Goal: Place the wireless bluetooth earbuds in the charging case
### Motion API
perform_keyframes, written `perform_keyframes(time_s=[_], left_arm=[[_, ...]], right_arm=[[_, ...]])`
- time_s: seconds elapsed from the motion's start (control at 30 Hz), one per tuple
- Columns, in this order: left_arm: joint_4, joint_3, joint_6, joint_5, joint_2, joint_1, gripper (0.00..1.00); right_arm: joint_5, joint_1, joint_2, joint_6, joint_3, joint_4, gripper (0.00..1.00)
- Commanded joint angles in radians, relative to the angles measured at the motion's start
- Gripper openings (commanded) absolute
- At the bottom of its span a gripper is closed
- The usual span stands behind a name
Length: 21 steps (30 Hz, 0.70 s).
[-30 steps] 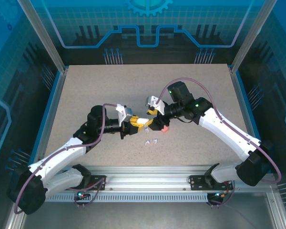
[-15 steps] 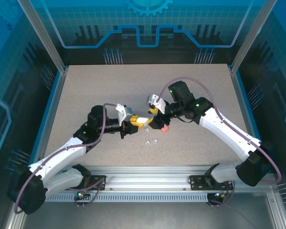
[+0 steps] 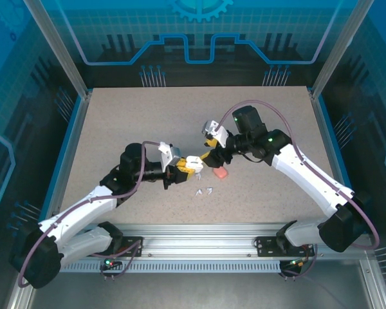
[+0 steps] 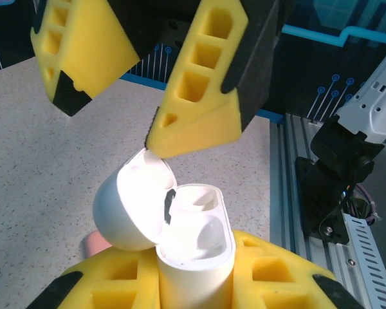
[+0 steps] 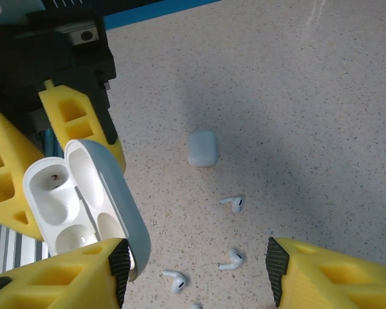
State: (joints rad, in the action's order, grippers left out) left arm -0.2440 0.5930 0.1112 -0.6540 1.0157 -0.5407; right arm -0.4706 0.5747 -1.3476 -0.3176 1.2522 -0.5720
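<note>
Right gripper (image 3: 210, 156) backs off, open and empty; left gripper (image 3: 182, 169) clamps white pebble-shaped plastic case (image 4: 196, 257); brushing could shut its lid (image 4: 125, 206).

Near the middle of the top view, the right gripper (image 3: 210, 156) has drawn back up and to the right, off the white case (image 3: 193, 163), which now shows plainly. The pink case (image 3: 220, 172) is uncovered. The left gripper (image 3: 182, 169) has stayed put.
</note>
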Motion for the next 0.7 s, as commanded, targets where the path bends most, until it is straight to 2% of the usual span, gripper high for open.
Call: perform_keyframes(time_s=[0.0, 0.13, 0.27, 0.43, 0.67], left_arm=[[0.000, 0.030, 0.028, -0.026, 0.001, -0.006, 0.02], [0.005, 0.022, 0.030, 0.010, -0.003, -0.007, 0.02], [-0.001, -0.001, 0.026, 0.100, -0.023, -0.007, 0.00], [-0.045, -0.066, 0.014, 0.189, -0.080, -0.007, 0.00], [-0.047, -0.146, -0.008, 0.242, -0.202, -0.006, 0.00]], right_arm=[[0.000, -0.011, 0.022, 0.017, 0.030, 0.009, 0.61], [-0.035, -0.023, 0.063, 0.027, 0.013, 0.009, 0.63], [-0.017, -0.035, 0.126, 0.074, -0.028, 0.009, 0.64], [0.113, -0.043, 0.175, 0.241, -0.103, -0.006, 0.63], [0.242, -0.016, 0.130, 0.508, -0.262, -0.009, 0.55]])
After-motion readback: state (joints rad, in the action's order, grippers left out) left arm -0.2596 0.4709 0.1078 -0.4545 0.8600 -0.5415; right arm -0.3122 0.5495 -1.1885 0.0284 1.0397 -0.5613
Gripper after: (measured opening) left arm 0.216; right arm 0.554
